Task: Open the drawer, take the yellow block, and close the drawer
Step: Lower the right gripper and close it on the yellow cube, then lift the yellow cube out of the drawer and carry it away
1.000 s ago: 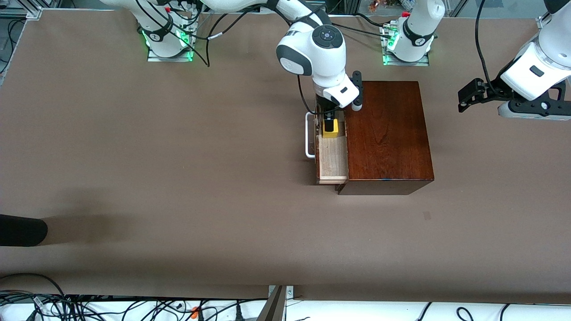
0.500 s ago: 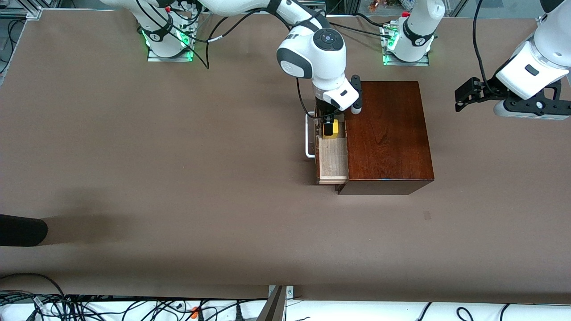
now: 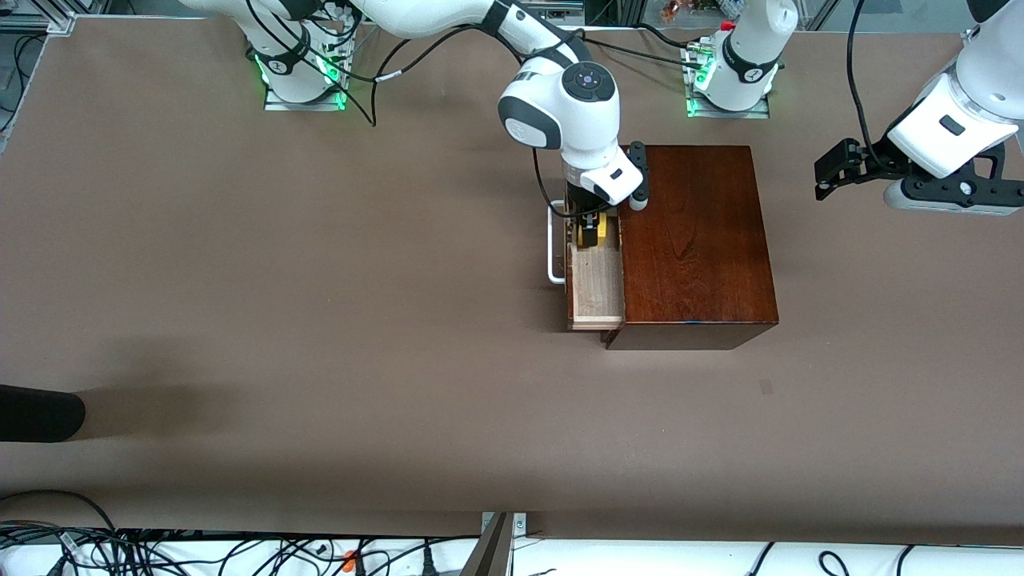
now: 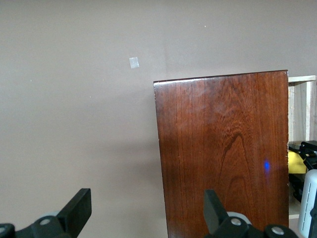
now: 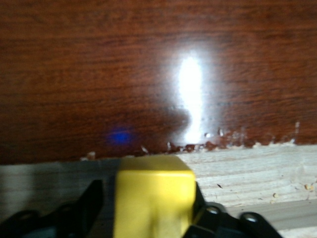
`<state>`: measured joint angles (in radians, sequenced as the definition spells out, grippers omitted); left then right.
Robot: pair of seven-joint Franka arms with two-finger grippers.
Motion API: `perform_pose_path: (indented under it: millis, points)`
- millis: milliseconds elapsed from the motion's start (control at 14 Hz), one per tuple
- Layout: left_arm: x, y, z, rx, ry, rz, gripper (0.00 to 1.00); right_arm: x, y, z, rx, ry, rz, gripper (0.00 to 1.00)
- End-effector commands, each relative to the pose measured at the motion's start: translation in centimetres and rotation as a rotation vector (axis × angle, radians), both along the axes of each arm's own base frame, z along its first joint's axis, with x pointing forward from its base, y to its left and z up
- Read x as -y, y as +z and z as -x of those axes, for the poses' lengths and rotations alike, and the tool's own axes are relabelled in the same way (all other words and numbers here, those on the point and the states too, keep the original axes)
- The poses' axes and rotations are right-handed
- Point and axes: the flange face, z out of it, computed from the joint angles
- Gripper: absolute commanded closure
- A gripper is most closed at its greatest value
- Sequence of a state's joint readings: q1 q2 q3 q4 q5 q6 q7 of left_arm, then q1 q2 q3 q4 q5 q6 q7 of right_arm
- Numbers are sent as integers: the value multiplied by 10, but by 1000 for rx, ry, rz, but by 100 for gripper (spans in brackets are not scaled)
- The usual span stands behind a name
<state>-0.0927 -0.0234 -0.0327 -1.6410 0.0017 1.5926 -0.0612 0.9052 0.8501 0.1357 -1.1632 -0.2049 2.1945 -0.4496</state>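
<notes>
We judge the yellow block (image 5: 154, 197) light, rigid, smooth-faced; our right gripper (image 3: 590, 227) pinches its flat sides inside the drawer (image 3: 596, 280); our left gripper (image 4: 143, 210) waits spread wide, over the table.

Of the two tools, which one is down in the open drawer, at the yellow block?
The right tool: it reaches into the drawer and closes on the yellow block. The left tool waits open above bare table, toward the left arm's end.
</notes>
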Motion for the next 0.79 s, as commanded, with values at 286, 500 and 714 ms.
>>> perform_pose_path:
  millis: [286,500,714]
  points:
    - [3,9,2,13,-13,-23,0,2,72,-7,-11,-28,51,100]
    - [4,9,2,11,-16,-23,0,31,153,-20,-45,-84,29,100]
    - [3,9,2,11,-15,-23,0,101,194,-67,-130,-210,59,100]
